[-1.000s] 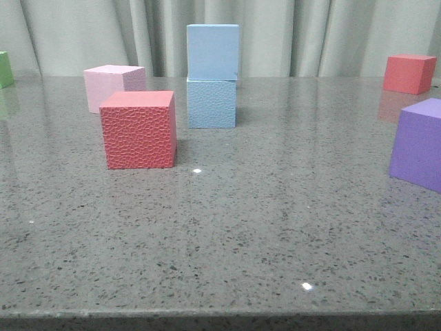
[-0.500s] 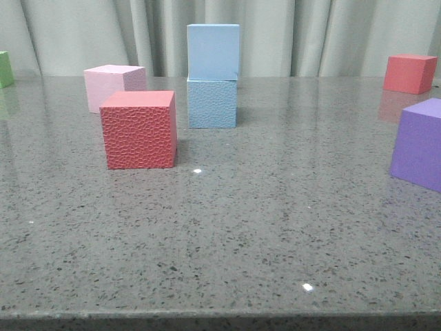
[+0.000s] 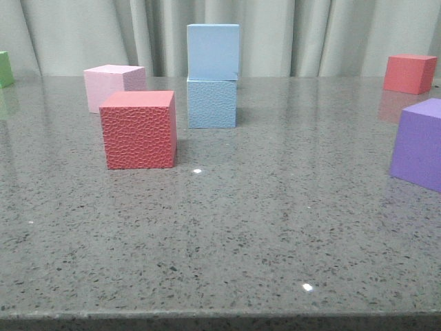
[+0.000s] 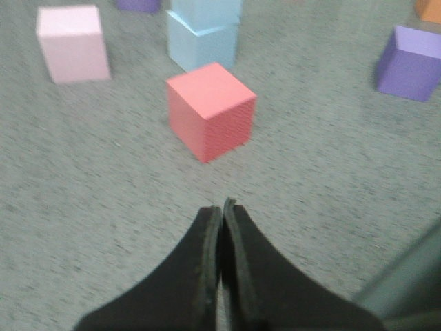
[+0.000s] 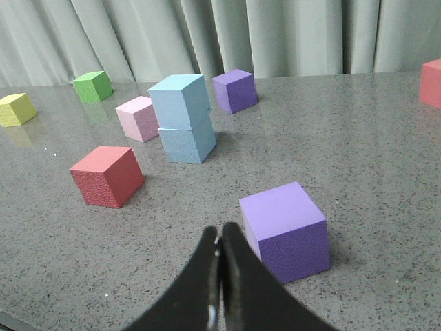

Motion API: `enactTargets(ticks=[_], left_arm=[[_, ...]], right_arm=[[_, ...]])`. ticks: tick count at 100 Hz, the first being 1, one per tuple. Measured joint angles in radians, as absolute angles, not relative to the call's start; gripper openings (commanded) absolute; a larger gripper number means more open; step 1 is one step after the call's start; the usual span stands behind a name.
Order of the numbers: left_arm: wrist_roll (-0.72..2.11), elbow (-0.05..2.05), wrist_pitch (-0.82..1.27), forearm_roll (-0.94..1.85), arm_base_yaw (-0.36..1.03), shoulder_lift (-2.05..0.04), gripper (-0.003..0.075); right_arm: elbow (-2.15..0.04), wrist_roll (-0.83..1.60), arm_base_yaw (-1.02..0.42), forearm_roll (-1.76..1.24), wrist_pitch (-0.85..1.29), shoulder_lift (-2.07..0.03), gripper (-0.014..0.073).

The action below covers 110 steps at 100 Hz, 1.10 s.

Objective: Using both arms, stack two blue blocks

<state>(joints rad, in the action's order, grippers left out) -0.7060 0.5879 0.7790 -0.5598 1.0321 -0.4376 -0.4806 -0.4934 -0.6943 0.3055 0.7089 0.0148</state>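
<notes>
— Toward the rear middle of the speckled grey stone table [image 3: 227, 234], what is recorded?

— Two blue blocks form an upright column. The smooth blue block [image 3: 213, 52] sits on the pebbled blue block [image 3: 211, 103]; their faces touch. The stack's long axis is vertical. The upper cube is turned slightly relative to the lower, so a corner overhangs a little in the right wrist view.

— Neighbouring items?

— A textured red cube [image 3: 138, 129] stands nearer the camera and to the left, apart from the stack. A pink cube [image 3: 114, 87] lies behind it, beside the stack but not touching. A purple cube [image 3: 419, 143] sits at the right edge, a second red cube [image 3: 410, 73] far right rear, a green cube [image 3: 5, 69] far left rear. The right wrist view adds a yellow cube [image 5: 16, 109] and a smaller-looking purple cube [image 5: 235, 90] behind the stack.

— Arms?

— Neither appears in the front view. The left gripper [image 4: 222, 214] hovers over bare table, angled down toward the red cube, its fingers pressed together and holding nothing. The right gripper [image 5: 220, 238] points toward the stack, just beside the near purple cube, its fingers likewise closed on nothing.

— Surroundings?

— Pale pleated curtain [image 3: 331, 34] behind the table; the glossy top shows faint reflections.
</notes>
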Motion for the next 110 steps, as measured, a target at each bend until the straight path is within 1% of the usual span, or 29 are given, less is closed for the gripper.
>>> enactTargets(ticks=[27,43,62,73,93,110], left_arm=[[-0.684,0.588,0.699,-0.581,1.032,-0.410,-0.0019],[-0.592,0.588,0.655,-0.577,0.976,-0.407,-0.0019],[-0.395,0.587,0.598,-0.469,0.831,-0.386,-0.0018],[-0.311,0.556,0.506,-0.398,0.735,-0.364,-0.0019],[-0.216,0.396,0.244,-0.293,0.542,-0.277,-0.0019],[-0.151,0.251,0.132,-0.202,0.400,-0.175,-0.0019]], right_arm=[[-0.481,-0.493,-0.694,0.306,0.708,0.015,-0.0113],[-0.481,-0.491,-0.694,0.306,0.708,0.015,-0.0113],[-0.481,-0.489,-0.694,0.306,0.708,0.015,-0.0113],[-0.481,-0.489,-0.694,0.306,0.708,0.015,-0.0113],[-0.481,-0.489,-0.694,0.306,0.708,0.015,-0.0113],[-0.481,-0.489,-0.694,0.306,0.708,0.015,-0.0113]])
